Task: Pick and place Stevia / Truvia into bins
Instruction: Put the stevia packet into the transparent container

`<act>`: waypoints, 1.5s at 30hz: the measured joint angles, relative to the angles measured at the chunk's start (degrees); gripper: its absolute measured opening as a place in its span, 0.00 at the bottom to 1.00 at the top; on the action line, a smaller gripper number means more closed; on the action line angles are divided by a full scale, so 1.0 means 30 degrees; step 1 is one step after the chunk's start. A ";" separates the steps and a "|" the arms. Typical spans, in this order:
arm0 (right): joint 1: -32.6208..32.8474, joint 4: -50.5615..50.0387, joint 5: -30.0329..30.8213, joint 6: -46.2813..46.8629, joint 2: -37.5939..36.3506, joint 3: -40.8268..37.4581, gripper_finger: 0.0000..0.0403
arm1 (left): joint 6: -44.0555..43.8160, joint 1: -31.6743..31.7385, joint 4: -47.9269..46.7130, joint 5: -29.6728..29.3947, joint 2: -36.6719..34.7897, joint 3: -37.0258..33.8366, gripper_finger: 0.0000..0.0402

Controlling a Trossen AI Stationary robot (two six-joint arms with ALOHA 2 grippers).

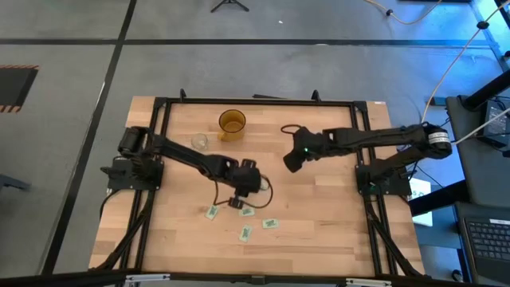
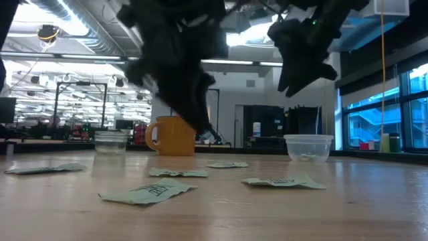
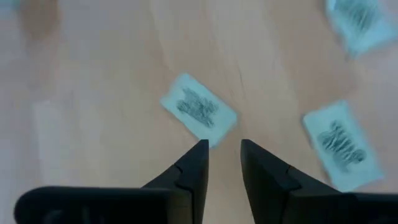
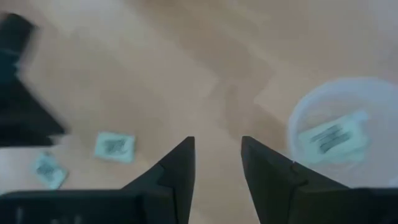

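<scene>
Several white Stevia packets with green print lie flat on the wooden table near its near edge (image 1: 212,212) (image 1: 270,223) (image 2: 148,191). My left gripper (image 3: 224,146) (image 1: 247,179) is closing and hovers over them; one packet (image 3: 199,111) lies just ahead of its fingertips, untouched. My right gripper (image 4: 217,146) (image 1: 293,159) is open and empty, raised next to the wide translucent plastic cup (image 4: 373,99) (image 2: 308,147). That cup holds one packet (image 4: 329,138). The small glass cup (image 1: 199,141) (image 2: 111,142) stands toward the far left.
A larger amber-brown cup (image 1: 232,123) (image 2: 172,136) stands near the table's far edge, beside the glass cup. A black frame (image 1: 159,104) runs round the table, and a cable (image 1: 263,191) loops beside the left gripper. Bare wood lies on the table's right half.
</scene>
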 joint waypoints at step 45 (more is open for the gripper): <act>0.7604 0.0325 0.1809 0.9972 0.0039 -0.2248 0.33 | -0.1478 0.0160 0.4988 0.0290 0.4126 0.0063 0.01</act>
